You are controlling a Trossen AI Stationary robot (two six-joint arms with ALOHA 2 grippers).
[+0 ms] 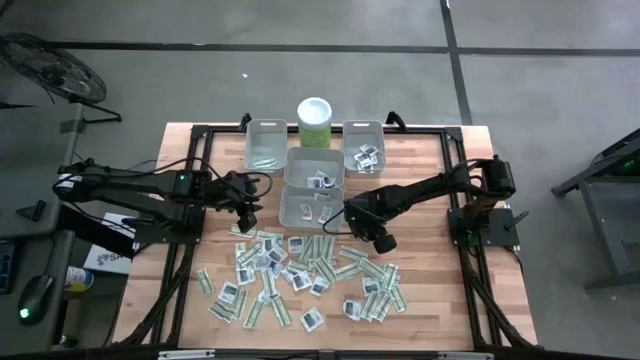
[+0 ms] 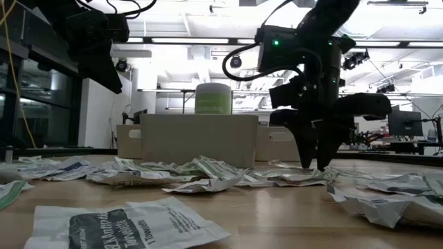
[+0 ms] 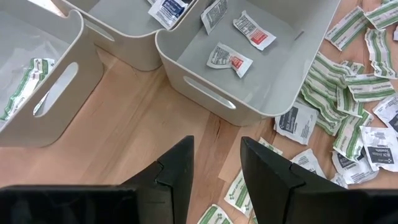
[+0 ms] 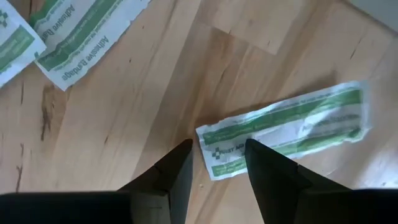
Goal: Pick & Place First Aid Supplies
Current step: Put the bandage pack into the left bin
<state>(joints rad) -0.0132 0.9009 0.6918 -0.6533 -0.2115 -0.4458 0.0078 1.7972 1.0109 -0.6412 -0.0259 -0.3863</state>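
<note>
Because I want that green-striped packet (image 4: 286, 129) off the bare table (image 4: 155, 93), I hang my right pincer (image 4: 217, 163) low, fingers spread astride its near end. My left pincer (image 3: 216, 163) waits spread, empty, beside the bins (image 3: 261, 74).

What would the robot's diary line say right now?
right end effector: open, low over green strip packet | left end effector: open, empty, beside bin | stage: reaching
</note>
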